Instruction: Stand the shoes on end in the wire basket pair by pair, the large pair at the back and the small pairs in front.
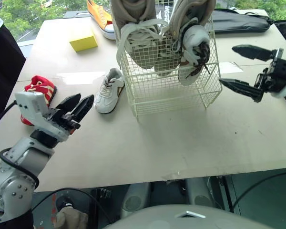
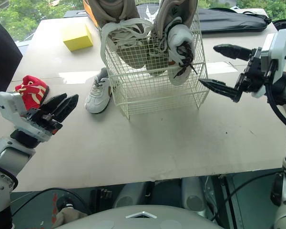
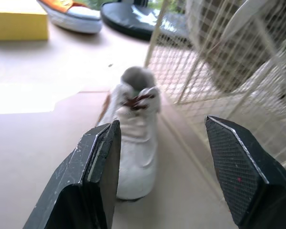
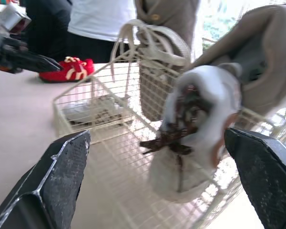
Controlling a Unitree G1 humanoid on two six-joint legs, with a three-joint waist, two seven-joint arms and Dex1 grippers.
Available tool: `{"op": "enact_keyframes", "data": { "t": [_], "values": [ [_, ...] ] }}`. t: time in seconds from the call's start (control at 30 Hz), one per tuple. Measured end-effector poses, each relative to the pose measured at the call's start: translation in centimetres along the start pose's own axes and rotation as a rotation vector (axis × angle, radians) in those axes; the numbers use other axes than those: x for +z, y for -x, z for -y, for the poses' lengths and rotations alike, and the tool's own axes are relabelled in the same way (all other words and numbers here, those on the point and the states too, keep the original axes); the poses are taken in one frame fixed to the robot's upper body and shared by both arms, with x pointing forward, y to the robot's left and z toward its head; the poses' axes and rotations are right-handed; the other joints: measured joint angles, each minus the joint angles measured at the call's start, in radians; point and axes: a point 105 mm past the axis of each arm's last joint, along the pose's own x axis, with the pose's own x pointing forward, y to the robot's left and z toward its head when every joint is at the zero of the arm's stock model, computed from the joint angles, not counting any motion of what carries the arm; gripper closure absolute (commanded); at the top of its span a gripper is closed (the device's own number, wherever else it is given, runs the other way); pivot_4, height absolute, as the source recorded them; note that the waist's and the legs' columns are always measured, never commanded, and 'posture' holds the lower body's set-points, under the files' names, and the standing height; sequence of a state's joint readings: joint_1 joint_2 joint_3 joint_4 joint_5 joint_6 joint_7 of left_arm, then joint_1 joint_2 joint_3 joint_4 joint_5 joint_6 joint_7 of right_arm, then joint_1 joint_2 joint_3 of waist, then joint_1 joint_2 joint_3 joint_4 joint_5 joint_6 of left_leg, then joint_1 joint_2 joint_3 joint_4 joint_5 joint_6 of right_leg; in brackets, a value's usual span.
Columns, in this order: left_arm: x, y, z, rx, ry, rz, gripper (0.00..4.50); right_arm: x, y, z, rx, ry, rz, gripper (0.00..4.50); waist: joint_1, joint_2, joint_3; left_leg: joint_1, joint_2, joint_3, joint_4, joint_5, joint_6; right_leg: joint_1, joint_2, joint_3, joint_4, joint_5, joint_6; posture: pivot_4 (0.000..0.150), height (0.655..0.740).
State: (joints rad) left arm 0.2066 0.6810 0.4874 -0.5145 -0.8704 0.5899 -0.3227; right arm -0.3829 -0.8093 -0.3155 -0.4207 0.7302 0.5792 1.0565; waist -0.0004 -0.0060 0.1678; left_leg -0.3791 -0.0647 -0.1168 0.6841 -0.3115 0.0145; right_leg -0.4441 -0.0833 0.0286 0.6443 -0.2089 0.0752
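The wire basket stands mid-table. Two large grey-beige shoes stand on end at its back. A small white shoe with brown laces stands in its right front. Its mate lies on the table just left of the basket. My left gripper is open a little in front and left of that shoe, which shows between its fingers in the left wrist view. My right gripper hangs wide open just right of the basket, empty, facing the shoe inside.
A small red shoe lies at the table's left edge, behind my left gripper. At the back are a yellow block, an orange shoe and a black bag. A person stands at the left.
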Motion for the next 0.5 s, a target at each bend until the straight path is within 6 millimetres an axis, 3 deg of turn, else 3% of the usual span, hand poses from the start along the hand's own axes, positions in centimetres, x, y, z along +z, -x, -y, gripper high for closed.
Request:
{"op": "enact_keyframes", "data": {
  "t": [0.13, 0.27, 0.5],
  "values": [
    [-2.9, -1.6, -0.4, 0.015, -0.049, -0.097, 1.39, 0.1, -0.8, -2.5, 0.052, -0.056, 0.002, 0.04, 0.006, -0.001, 0.000, 0.000, 0.000, 0.000, 0.001, 0.000, 0.000, 0.001, 0.000, 0.000, 0.000, 0.000, 0.000, 0.150, 0.7400],
    [-4.5, -3.6, -0.2, 0.006, -0.016, -0.090, 1.39, -0.4, -1.5, -3.7, 0.048, -0.101, 0.013, 0.04, 0.015, -0.002, -0.001, 0.000, 0.000, -0.001, 0.002, 0.000, 0.000, 0.001, 0.000, -0.001, 0.000, 0.001, 0.001, 0.150, 0.7400],
    [-4.8, -6.1, 0.1, -0.026, -0.047, -0.090, 1.39, 0.0, -1.1, -3.3, -0.019, -0.160, 0.054, 0.04, 0.017, -0.003, -0.002, 0.000, 0.000, -0.002, 0.002, 0.000, 0.000, 0.001, 0.000, -0.002, -0.001, 0.001, 0.001, 0.150, 0.7400]
  ]
}}
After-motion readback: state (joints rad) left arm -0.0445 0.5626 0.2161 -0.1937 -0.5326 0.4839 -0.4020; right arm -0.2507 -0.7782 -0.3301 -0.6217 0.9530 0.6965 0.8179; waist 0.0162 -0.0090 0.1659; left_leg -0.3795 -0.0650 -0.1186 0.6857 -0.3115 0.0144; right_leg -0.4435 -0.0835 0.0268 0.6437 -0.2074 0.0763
